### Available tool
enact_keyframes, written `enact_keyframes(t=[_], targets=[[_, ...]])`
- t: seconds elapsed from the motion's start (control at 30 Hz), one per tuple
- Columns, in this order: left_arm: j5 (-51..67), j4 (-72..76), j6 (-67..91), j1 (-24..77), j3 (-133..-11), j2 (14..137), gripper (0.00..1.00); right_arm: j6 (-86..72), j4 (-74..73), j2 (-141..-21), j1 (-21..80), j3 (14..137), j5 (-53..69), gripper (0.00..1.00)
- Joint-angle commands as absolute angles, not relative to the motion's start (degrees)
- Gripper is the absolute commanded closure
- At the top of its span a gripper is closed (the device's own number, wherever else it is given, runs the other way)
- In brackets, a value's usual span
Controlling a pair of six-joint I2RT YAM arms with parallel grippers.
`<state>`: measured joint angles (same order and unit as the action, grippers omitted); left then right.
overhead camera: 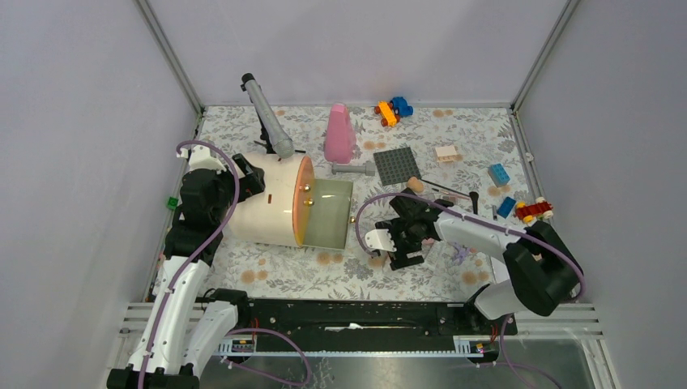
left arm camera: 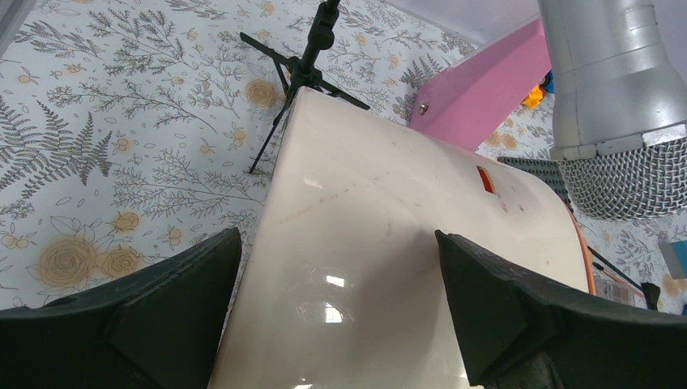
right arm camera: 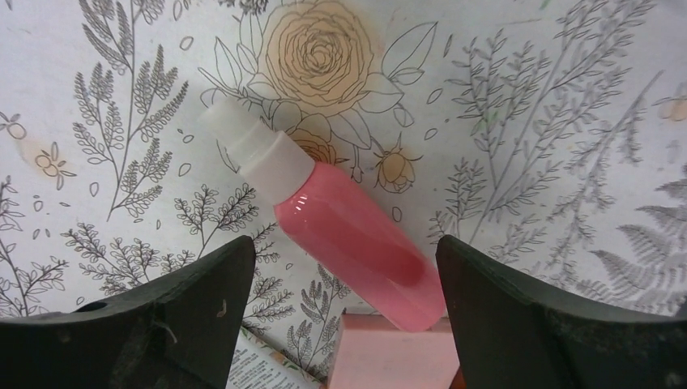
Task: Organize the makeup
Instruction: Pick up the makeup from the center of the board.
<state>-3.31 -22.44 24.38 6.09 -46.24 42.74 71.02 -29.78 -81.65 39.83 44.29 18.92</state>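
since the pink tube (right arm camera: 356, 235) lies just right of the cream canister (overhead camera: 267, 211), directly under the right gripper (right arm camera: 342, 247), its long axis slants across the released, empty jaws; the right arm is nearer.

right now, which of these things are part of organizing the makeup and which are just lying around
For the job: pink tube, pink square compact, peach sponge, thin brush, probably the cream case.
Just lying about: microphone, pink metronome, toy bricks, grey studded plate.
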Motion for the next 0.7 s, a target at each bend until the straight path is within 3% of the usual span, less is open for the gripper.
enact_keyframes(t=[0.0,0.43,0.57,0.67], targets=[[-3.25,-27.16,22.41,6.59,-44.82,42.76,0.01,73.08,-29.86,-84.77,38.51,45.33,17.93,0.14],[-3.17,-27.16,22.41,6.68,-44.82,42.71,0.01,67.6,-28.63,-81.81,38.39,45.13,19.0,0.64],[-3.24,-27.16,22.41,6.77,-44.82,42.7,0.01,57.5,-22.95,-75.74,38.33,43.65,19.17,0.9],[-3.25,-27.17,22.42,6.77,-44.82,42.71,0.01,46.5,-16.59,-69.69,38.41,42.76,19.5,1.0]])
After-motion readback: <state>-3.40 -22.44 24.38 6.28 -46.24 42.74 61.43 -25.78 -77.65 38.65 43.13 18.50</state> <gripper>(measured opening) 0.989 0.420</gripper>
